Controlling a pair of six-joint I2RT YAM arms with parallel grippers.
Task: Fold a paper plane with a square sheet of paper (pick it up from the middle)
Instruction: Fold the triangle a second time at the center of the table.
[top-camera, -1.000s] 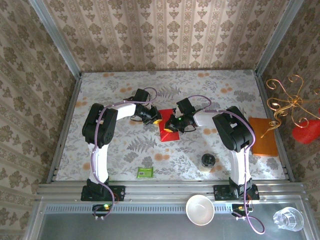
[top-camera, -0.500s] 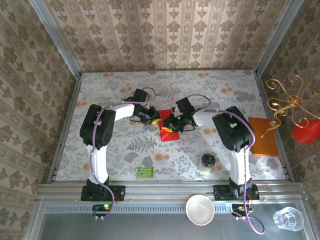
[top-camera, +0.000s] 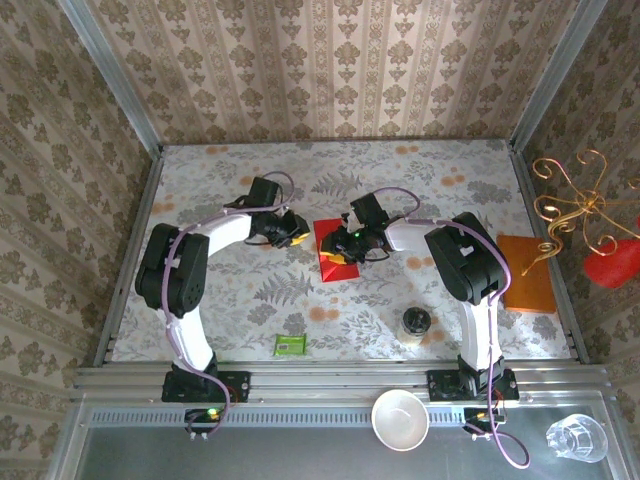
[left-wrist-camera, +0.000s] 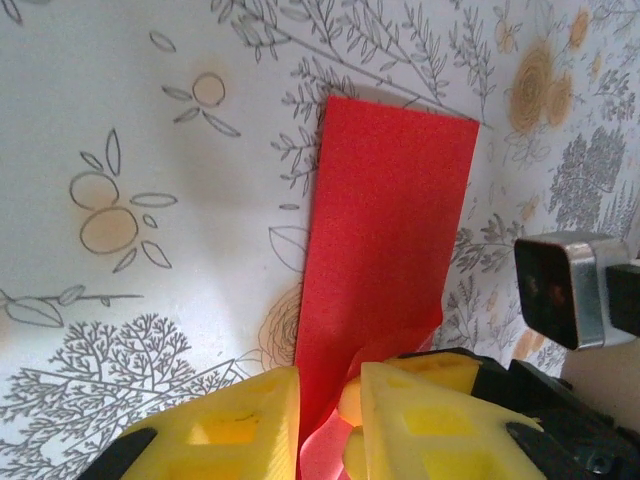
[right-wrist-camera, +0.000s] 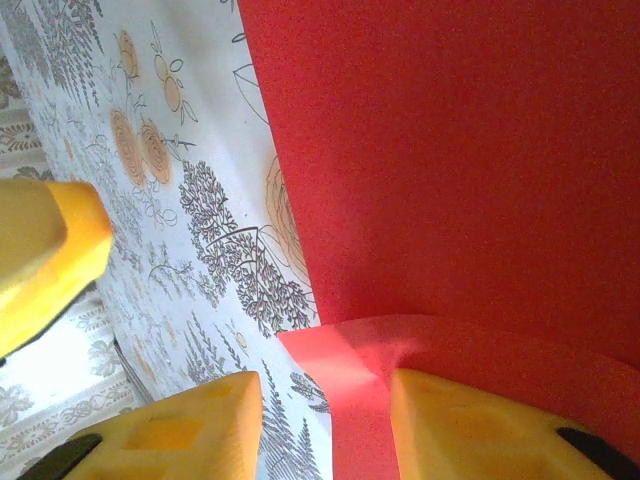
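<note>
Paper: the red paper (top-camera: 338, 272) lies on the table (top-camera: 230, 190), directly beneath the right claw (top-camera: 341, 250) and just to the right of the left claw (top-camera: 293, 234).
Paper shape: a plain oblong, narrower than a square, with square corners. From the left wrist it runs as a flat strip straight ahead of the claw.
Raised edge: the end nearest both claws lifts off the table. It curls up into the gap of the right claw and shows beyond the slit of the left.
Right claw: jaws apart, one finger on either side of the lifted flap. No pinch on it is visible.
Left claw: jaws narrowly apart. Nothing sits between them.
Done, as judged: one straight fold, which halves the sheet or sets its centre crease.
Not done: there are no slanted nose folds, no point and no wings, so nothing yet reads as a plane.
Stage, as judged: early, with most of the folding ahead.
Crease quality: cannot tell, because the fold line is hidden under the right claw.
Surroundings: a green packet (top-camera: 289, 345) and a jar (top-camera: 416, 322) sit well behind the claws, toward the bases. An orange pad (top-camera: 527, 272) lies well to the right of the right claw. None touch the paper.
</note>
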